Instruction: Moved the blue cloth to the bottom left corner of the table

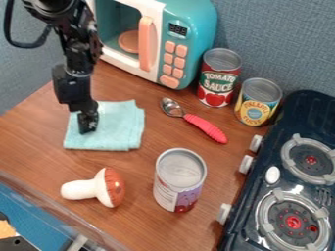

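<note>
My gripper (pixel 87 123) hangs at the upper left of the camera view, its tip over the blue cloth and seeming to meet it. The light blue cloth (pixel 116 132) lies folded into a rough square on the wooden table (pixel 33 132), left of centre. The gripper covers part of the cloth's left half. No fabric is held between the fingertips.
A toy microwave (pixel 196 29) stands behind. Right of the cloth lies a red-handled spoon (pixel 206 127); two cans (pixel 219 78) stand behind it. Nearer are a toy mushroom (pixel 98 188) and another can (pixel 179 181). A toy stove (pixel 288 181) stands at right.
</note>
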You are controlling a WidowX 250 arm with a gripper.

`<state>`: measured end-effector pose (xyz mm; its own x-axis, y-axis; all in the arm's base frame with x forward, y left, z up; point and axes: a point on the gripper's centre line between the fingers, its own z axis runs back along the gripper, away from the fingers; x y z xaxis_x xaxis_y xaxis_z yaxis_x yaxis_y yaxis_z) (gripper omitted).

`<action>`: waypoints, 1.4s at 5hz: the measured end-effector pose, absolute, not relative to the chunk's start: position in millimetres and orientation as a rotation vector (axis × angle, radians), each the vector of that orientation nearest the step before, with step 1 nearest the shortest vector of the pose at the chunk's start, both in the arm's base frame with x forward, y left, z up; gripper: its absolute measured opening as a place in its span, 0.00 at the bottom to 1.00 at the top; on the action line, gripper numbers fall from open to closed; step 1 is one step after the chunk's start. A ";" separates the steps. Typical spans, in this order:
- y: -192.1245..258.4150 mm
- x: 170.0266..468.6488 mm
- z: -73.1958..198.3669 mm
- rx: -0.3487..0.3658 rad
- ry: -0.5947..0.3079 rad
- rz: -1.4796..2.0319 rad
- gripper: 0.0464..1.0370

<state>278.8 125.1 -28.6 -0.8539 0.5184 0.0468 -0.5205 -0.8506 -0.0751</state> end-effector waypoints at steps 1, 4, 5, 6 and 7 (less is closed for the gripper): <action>103.4 272.6 -29.0 0.030 -0.110 2.546 0.96; 103.8 245.3 -30.3 0.053 -0.113 2.517 0.96; 123.3 224.7 -29.7 0.090 -0.130 2.576 0.96; 130.8 210.0 -27.9 0.123 -0.129 2.590 0.96; 140.5 199.0 -24.4 0.142 -0.130 2.633 0.96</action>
<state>199.0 140.5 -24.4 -0.8716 0.4742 0.1246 -0.4841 -0.8725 -0.0661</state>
